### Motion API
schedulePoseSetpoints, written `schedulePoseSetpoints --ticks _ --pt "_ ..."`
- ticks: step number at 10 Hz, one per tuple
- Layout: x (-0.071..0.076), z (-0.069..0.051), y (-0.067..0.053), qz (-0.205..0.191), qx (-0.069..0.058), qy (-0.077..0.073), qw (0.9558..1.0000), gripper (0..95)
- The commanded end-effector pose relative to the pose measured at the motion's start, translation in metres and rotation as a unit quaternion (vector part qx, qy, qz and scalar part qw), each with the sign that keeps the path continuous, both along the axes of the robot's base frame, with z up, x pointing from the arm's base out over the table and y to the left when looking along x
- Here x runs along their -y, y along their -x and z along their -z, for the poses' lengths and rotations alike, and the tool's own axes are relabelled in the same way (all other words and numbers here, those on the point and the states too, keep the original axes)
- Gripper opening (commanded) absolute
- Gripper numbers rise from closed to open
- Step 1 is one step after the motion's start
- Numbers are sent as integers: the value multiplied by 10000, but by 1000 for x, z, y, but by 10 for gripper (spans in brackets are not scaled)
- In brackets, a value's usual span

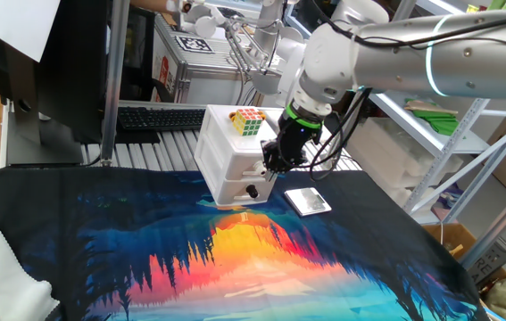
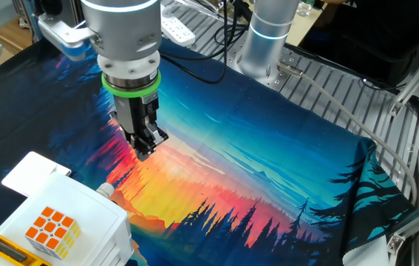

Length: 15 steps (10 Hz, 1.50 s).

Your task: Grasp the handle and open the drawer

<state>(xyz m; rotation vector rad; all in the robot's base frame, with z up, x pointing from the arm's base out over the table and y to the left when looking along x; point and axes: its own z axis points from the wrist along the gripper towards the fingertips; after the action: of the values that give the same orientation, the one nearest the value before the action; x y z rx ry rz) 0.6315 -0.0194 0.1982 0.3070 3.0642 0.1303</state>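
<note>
My hand (image 1: 269, 168) points straight down at the front of the small white cabinet (image 1: 226, 147) standing on the table (image 1: 145, 259), fingers clenched. It sits near where the upper drawer (image 1: 233, 167) has its handle, but I do not have the handle pinched: the fingers are closed beside it and I can see the pull itself. Below it is the other drawer with the black knob (image 1: 253, 190), which I leave alone.

The drawer looks like thin, light plastic, stiff enough to slide but easy to rack if pulled crooked. The cabinet is light too, so it may drag across the cloth (image 1: 235, 267) instead of opening. The pull is small and smooth; I should hold it square at its middle and draw straight out, level with the drawer's travel.

One fixed view shows the cabinet's front, both drawers, the cube (image 1: 246, 121) on top and a flat white pad (image 1: 307, 201) beside it. The other fixed view looks from behind the cabinet: it shows my closed fingers (image 2: 148, 140) clearly against the cloth, the cube's orange face, but no drawer fronts.
</note>
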Motion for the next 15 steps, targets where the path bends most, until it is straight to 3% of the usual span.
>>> schedulePoseSetpoints --ticks 1,3,4,5,9,12,15 --pt "0 0 1 -294 -284 341 9986 0" --pt "0 0 1 -403 -76 281 9988 0" --pt "0 0 1 -429 -76 259 9987 0" --pt "0 0 1 -562 -202 111 9982 0" --pt "0 0 1 -573 26 73 9983 0" --pt "0 0 1 -494 113 62 9987 0" --pt "0 0 1 -587 70 10 9983 0"
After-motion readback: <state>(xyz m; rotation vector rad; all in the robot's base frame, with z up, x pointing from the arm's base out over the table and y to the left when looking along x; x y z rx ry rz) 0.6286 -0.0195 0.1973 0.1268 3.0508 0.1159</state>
